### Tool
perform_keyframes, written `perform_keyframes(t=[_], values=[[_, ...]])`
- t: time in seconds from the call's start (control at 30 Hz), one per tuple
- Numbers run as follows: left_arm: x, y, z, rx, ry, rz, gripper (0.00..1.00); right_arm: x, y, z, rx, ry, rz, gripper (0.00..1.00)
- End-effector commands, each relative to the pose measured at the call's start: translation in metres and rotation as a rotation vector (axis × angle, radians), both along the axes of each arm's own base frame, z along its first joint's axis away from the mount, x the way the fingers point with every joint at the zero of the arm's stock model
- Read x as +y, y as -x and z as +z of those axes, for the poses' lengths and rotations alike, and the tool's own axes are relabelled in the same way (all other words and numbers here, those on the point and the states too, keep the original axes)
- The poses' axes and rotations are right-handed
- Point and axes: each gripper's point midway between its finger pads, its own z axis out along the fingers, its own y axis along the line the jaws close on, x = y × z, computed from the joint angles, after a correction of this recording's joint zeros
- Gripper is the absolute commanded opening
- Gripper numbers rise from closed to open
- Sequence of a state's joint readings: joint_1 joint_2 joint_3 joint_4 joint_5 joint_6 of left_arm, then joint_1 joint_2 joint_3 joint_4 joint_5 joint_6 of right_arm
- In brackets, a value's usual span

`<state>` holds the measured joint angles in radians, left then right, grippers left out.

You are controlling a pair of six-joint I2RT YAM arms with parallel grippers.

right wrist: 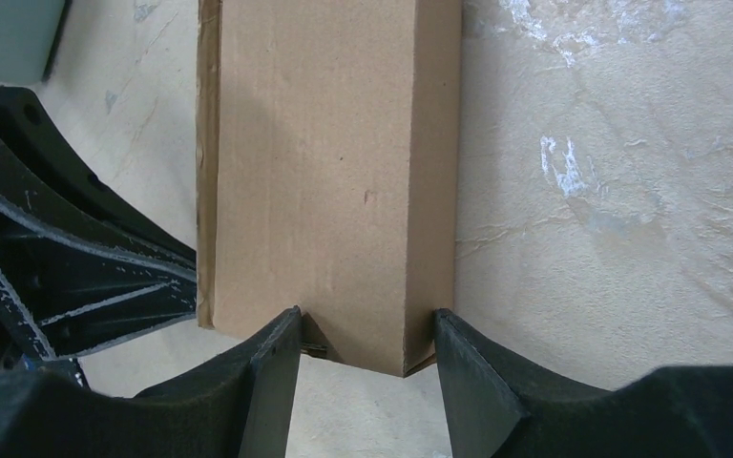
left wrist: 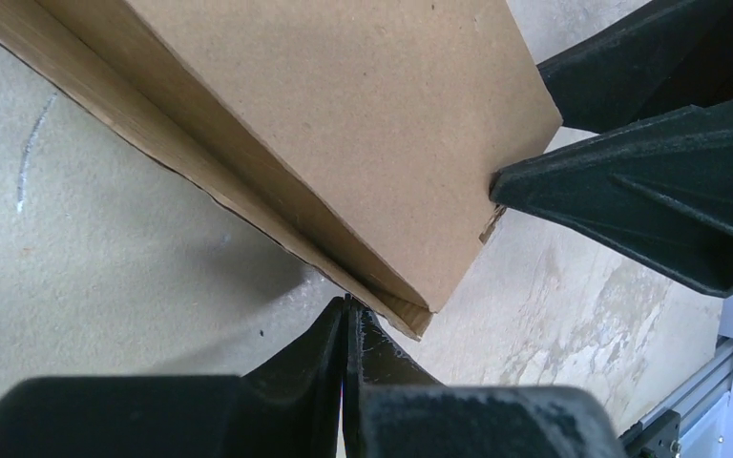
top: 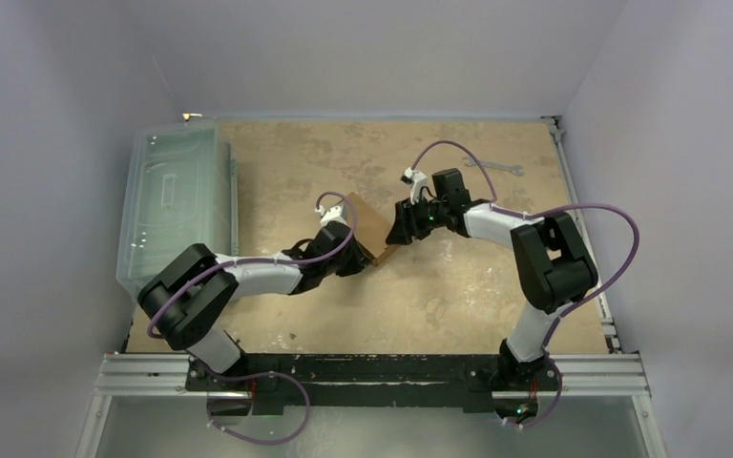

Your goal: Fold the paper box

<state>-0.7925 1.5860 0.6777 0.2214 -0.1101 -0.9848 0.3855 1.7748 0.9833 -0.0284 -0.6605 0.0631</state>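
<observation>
Box [top: 370,229] at centre of the top view: light, stiff, easily creased. Clamped across its short end by the right claw [right wrist: 367,329]; nudged at the near corner by the left claw [left wrist: 346,315], pinched shut on nothing. Best held across flat panels, gently.

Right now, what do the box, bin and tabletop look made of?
Box: brown corrugated cardboard, matte, judging by the faint ribbing on its face and the layered cut edges.
Bin: clear plastic, glossy. It is see-through with glare and a greenish tint.
Tabletop: unclear, perhaps painted board or something stone-like. It is tan and matte, with white scuffs and worn patches.
</observation>
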Motion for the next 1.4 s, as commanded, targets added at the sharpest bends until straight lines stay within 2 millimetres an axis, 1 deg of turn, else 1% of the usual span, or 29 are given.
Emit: perform_keyframes(t=[0.0, 0.1, 0.17, 0.3, 0.37, 0.47, 0.6, 0.67, 0.83, 0.93, 1.0, 1.07, 1.1, 1.13, 1.2, 1.23, 1.37], values=[[0.001, -0.013, 0.027, -0.092, 0.01, -0.02, 0.0, 0.002, 0.012, -0.013, 0.036, 0.043, 0.03, 0.55], [0.02, -0.001, 0.024, -0.093, -0.06, -0.033, 0.05, 0.001, 0.011, -0.015, 0.037, 0.051, 0.028, 0.55], [0.039, 0.006, 0.017, -0.086, -0.124, -0.018, 0.08, 0.001, 0.011, -0.016, 0.037, 0.056, 0.027, 0.55], [0.087, 0.012, -0.003, -0.041, -0.284, 0.074, 0.09, 0.0, 0.011, -0.018, 0.04, 0.061, 0.025, 0.55], [0.105, 0.009, -0.009, -0.019, -0.322, 0.118, 0.09, 0.0, 0.011, -0.018, 0.039, 0.063, 0.026, 0.55], [0.122, -0.003, -0.012, 0.003, -0.353, 0.182, 0.09, 0.0, 0.011, -0.019, 0.039, 0.066, 0.026, 0.55], [0.136, -0.024, -0.016, 0.032, -0.417, 0.255, 0.08, -0.001, 0.011, -0.019, 0.038, 0.066, 0.026, 0.55], [0.142, -0.035, -0.023, 0.057, -0.438, 0.285, 0.07, 0.0, 0.012, -0.019, 0.04, 0.064, 0.028, 0.55], [0.139, -0.059, -0.034, 0.092, -0.373, 0.303, 0.05, 0.0, 0.012, -0.019, 0.043, 0.062, 0.032, 0.55], [0.132, -0.077, -0.029, 0.081, -0.34, 0.304, 0.04, 0.001, 0.012, -0.02, 0.047, 0.062, 0.037, 0.55], [0.121, -0.095, -0.021, 0.058, -0.323, 0.286, 0.02, 0.002, 0.013, -0.02, 0.049, 0.062, 0.042, 0.55], [0.105, -0.111, -0.013, 0.041, -0.299, 0.246, 0.0, 0.003, 0.014, -0.02, 0.048, 0.063, 0.047, 0.55], [0.099, -0.117, -0.014, 0.045, -0.295, 0.226, 0.0, 0.003, 0.014, -0.02, 0.049, 0.063, 0.047, 0.55], [0.093, -0.123, -0.01, 0.037, -0.284, 0.21, 0.0, 0.003, 0.015, -0.02, 0.048, 0.063, 0.05, 0.55], [0.086, -0.13, -0.008, 0.027, -0.273, 0.186, 0.0, 0.003, 0.015, -0.02, 0.049, 0.064, 0.051, 0.55], [0.084, -0.131, -0.007, 0.022, -0.272, 0.173, 0.0, 0.003, 0.015, -0.02, 0.048, 0.065, 0.052, 0.55], [0.086, -0.122, -0.006, -0.013, -0.276, 0.127, 0.0, 0.003, 0.014, -0.02, 0.049, 0.065, 0.053, 0.55]])
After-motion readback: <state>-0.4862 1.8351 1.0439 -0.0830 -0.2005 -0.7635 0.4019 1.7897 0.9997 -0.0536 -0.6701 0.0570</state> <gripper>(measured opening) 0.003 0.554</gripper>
